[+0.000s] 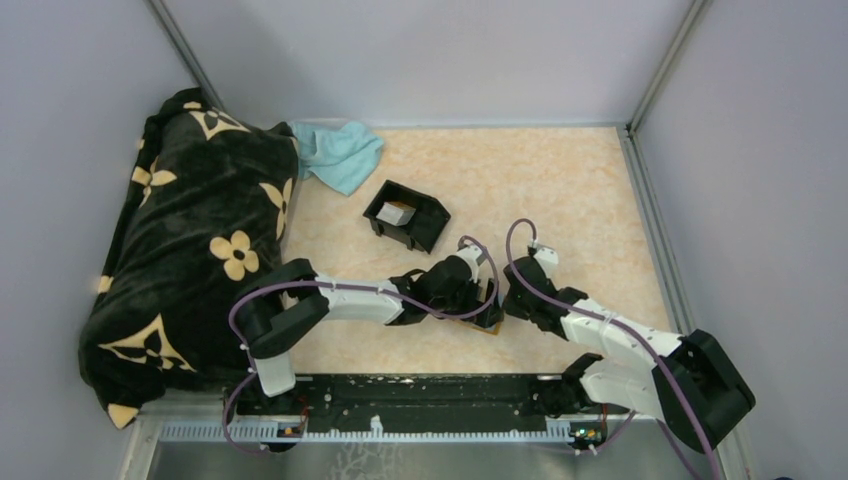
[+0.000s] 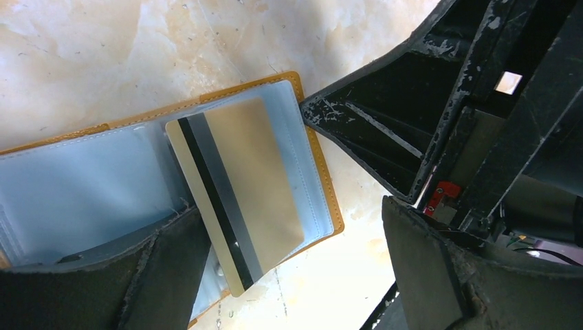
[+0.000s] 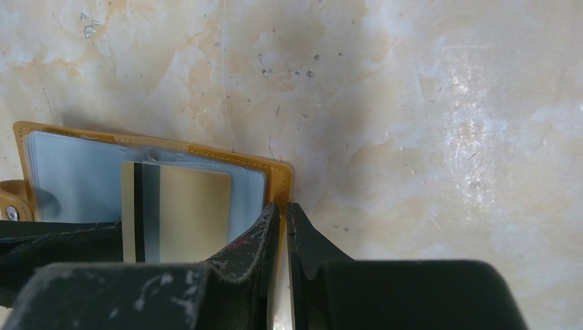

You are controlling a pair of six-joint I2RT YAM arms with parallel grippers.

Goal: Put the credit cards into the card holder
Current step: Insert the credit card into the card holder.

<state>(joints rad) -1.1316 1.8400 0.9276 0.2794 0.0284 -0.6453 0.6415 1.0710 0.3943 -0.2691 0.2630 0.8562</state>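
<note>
Credit card (image 2: 237, 199), gold with a dark stripe, is lying seemingly part-way into the open card holder (image 2: 89, 185) on the counter (image 3: 447, 137), so we are hovering our left hand (image 2: 292, 210) spread wide over it and bracing the holder's edge with our right hand (image 3: 283, 213) pressed together

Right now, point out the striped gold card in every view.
Top external: cannot be made out; that spot is covered.
Left wrist: striped gold card at centre, lying on the open card holder.
Right wrist: lower left, on the clear sleeve.
Shared landmark: the card holder's orange edge, seen in all three.
</note>
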